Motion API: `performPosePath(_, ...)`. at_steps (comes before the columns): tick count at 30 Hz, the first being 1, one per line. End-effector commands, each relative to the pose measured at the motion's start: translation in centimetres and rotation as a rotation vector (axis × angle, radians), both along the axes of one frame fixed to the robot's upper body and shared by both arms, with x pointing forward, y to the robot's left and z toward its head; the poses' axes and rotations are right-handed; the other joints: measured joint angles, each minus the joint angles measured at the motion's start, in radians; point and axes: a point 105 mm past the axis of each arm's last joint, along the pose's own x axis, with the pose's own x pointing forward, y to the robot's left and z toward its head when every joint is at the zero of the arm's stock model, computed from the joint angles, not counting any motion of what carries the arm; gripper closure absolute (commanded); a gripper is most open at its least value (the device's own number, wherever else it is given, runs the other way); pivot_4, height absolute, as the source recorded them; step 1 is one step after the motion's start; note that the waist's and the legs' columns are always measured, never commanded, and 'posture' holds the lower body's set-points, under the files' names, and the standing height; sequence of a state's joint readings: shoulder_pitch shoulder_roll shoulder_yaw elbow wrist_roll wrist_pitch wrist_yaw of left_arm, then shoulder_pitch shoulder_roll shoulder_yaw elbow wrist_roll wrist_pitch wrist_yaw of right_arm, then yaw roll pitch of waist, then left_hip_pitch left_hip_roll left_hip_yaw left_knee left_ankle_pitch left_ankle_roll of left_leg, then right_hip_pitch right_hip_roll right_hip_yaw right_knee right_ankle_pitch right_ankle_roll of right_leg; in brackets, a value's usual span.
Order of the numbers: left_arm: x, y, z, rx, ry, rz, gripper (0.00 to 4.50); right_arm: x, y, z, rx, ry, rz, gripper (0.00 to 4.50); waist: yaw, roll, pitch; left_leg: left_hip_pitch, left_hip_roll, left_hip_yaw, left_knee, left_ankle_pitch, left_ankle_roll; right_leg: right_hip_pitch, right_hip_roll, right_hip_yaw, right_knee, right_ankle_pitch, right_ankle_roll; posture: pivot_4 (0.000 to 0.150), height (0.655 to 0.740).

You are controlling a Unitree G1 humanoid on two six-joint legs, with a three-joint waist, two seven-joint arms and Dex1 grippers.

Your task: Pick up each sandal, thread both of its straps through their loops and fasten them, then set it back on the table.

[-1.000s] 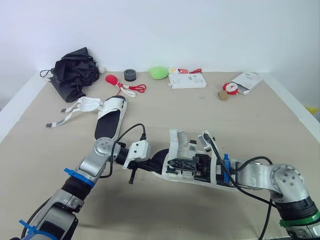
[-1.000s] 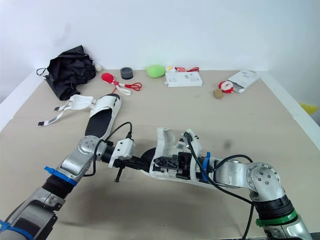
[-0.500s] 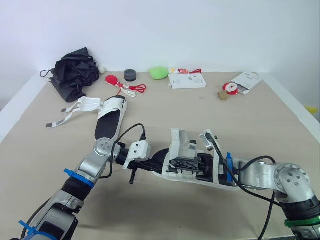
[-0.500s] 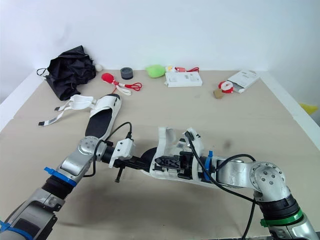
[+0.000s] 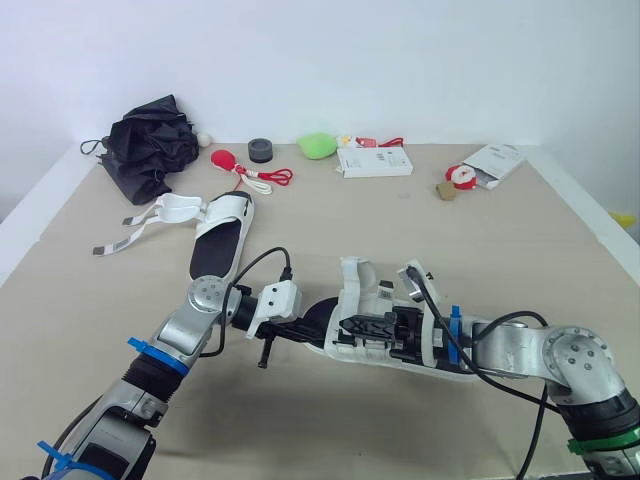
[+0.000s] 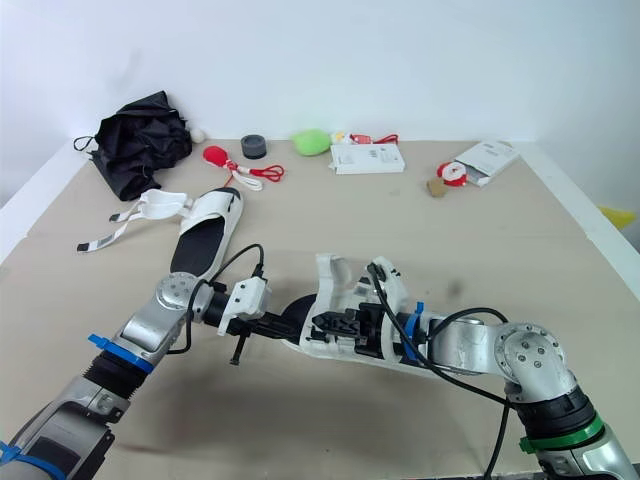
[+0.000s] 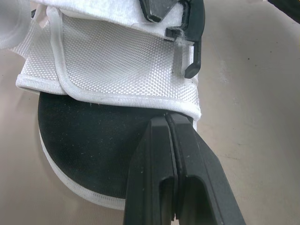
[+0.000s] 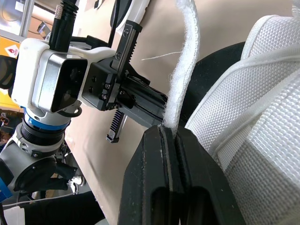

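Note:
A white sandal with a black insole (image 5: 372, 338) lies near the front of the table, with my grippers at both ends. My left gripper (image 5: 306, 335) is shut on its toe end, with the fingertips (image 7: 169, 123) resting on the insole at the edge of the white mesh upper. My right gripper (image 5: 347, 326) reaches in from the heel side. It is shut on a white strap (image 8: 183, 70) that rises from between its fingertips (image 8: 161, 133). The second sandal (image 5: 222, 240) lies flat at the far left, its straps (image 5: 150, 218) open and spread on the table.
Along the back edge are a crumpled black umbrella (image 5: 150, 148), a red bulb with cord (image 5: 226, 158), a black roll (image 5: 261, 150), a green object (image 5: 317, 145), a white box (image 5: 374, 161) and a white packet (image 5: 493, 162). A small brown piece (image 5: 446, 190) lies near the packet.
My right arm shifted slightly to the right and back. Both grippers and the sandal stay where they were.

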State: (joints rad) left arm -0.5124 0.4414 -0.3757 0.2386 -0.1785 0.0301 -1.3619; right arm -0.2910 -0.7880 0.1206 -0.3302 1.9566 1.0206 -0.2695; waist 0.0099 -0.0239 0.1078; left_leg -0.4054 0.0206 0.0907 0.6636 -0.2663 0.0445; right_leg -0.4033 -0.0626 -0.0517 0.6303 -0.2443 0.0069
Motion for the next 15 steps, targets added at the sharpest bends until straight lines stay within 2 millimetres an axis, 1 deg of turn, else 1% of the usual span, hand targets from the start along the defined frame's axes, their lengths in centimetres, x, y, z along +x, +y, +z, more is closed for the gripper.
performPosePath(1,-1.1,1.4,-4.2,0.145,0.135,0.032,4.5,-0.1,0.0,-0.6,-0.026,-0.001,0.005,4.47,0.0,0.0,0.0,0.0,0.0,0.0,0.0,0.0,0.0,0.0,0.0,0.0,0.0,0.0,0.0,0.15,0.74)
performPosePath(8,-1.1,1.5,-4.2,0.145,0.134,0.034,4.5,1.0,-1.0,-1.9,-0.088,-0.04,-0.043,4.47,0.0,0.0,0.0,0.0,0.0,0.0,0.0,0.0,0.0,0.0,0.0,0.0,0.0,0.0,0.0,0.15,0.74)
performPosePath(11,-1.1,1.6,-4.1,0.147,0.133,0.034,4.5,0.7,-0.6,-1.6,-0.066,-0.046,-0.013,4.47,0.0,0.0,0.0,0.0,0.0,0.0,0.0,0.0,0.0,0.0,0.0,0.0,0.0,0.0,0.0,0.15,0.74)
performPosePath(15,-1.0,1.7,-4.1,0.149,0.131,0.035,4.5,-0.4,-0.1,-1.7,-0.026,-0.009,0.038,4.47,0.0,0.0,0.0,0.0,0.0,0.0,0.0,0.0,0.0,0.0,0.0,0.0,0.0,0.0,0.0,0.15,0.74)
